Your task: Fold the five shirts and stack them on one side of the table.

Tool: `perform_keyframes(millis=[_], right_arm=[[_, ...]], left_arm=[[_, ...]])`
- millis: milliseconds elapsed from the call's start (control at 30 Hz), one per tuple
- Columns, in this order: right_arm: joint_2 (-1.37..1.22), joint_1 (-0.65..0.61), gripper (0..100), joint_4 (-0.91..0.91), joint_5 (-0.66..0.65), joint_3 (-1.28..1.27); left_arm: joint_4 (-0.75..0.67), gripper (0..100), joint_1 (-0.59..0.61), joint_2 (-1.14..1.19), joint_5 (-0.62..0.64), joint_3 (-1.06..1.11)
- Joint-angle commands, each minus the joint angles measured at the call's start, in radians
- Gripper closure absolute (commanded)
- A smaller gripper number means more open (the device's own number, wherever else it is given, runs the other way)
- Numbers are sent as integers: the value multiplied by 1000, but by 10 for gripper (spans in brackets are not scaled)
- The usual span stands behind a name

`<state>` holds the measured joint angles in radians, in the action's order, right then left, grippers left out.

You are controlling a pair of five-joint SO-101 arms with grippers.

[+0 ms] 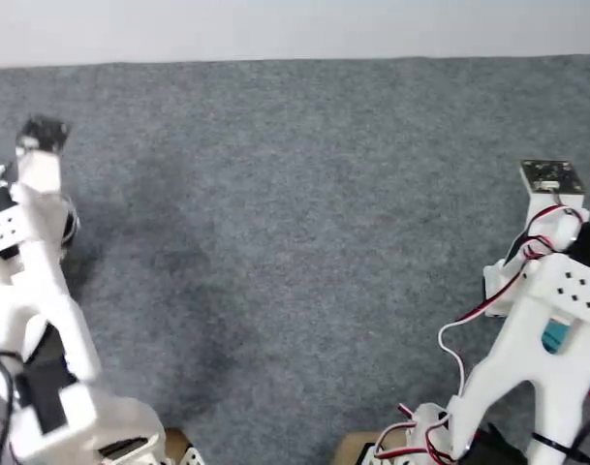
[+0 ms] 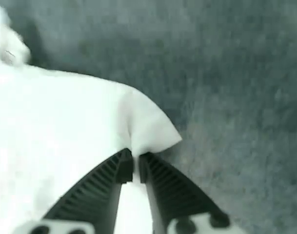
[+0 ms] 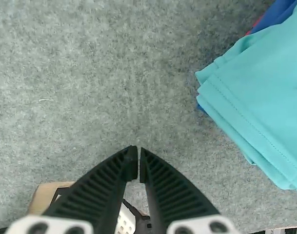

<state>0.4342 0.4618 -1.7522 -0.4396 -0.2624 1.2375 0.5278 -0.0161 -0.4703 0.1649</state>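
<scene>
left claw (image 2: 132,168) pinching white cloth shirt (image 2: 65,136); right claw (image 3: 138,163) pressed together over grey felt desk (image 3: 89,73), near folded teal shirt (image 3: 255,107).

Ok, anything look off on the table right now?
Nothing spilled or damaged. The white shirt at the left tool is creased, one corner poking out; the teal shirt lies neatly folded.

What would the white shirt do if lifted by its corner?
Probably flop: the white shirt lies soft and creased, so it would likely drape and hang rather than hold its shape. It looks thin, so it is probably light. Pushed, it would likely bunch up on the fuzzy grey table rather than slide.
</scene>
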Motion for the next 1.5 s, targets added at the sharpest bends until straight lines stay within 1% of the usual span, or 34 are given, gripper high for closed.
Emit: perform_keyframes(millis=[0, 133, 233, 367, 467, 567, 700, 767, 800, 867, 900, 967, 1100, 1233, 1333, 1467], right_arm=[[44, -7, 989, -42, 11, 6], [45, -7, 989, -44, 11, 6], [70, -7, 989, -44, 11, 5], [122, -10, 989, -44, 9, 3], [143, -10, 989, -44, 9, 3], [150, -10, 989, -44, 9, 3], [148, -10, 989, -42, 9, -29], [150, -10, 989, -42, 9, -60], [150, -10, 989, -42, 9, -74], [150, -10, 989, -42, 8, -95], [150, -10, 989, -42, 8, -100], [150, -12, 989, -41, 8, -100], [150, -53, 989, -39, 6, -100], [140, -165, 989, -33, 8, -98], [140, -248, 989, -2, 9, -98], [140, -298, 989, 61, 9, -98]], left_arm=[[17, 998, -81, -181, 69, -81], [17, 998, -196, -304, 150, -94], [11, 998, -308, -379, 160, -96], [11, 998, -491, -459, 164, -96], [34, 998, -649, -500, 166, -96], [115, 998, -813, -535, 166, -96], [304, 998, -1019, -562, 166, -96], [407, 998, -1076, -568, 164, -96], [454, 998, -1085, -571, 164, -93], [523, 997, -1086, -585, 161, -88], [520, 997, -1079, -603, 161, -70], [520, 997, -1022, -674, 146, -18], [520, 997, -922, -815, 43, 139], [520, 997, -760, -942, -18, 289], [520, 997, -615, -1020, -75, 364], [520, 997, -416, -1089, -160, 452]])
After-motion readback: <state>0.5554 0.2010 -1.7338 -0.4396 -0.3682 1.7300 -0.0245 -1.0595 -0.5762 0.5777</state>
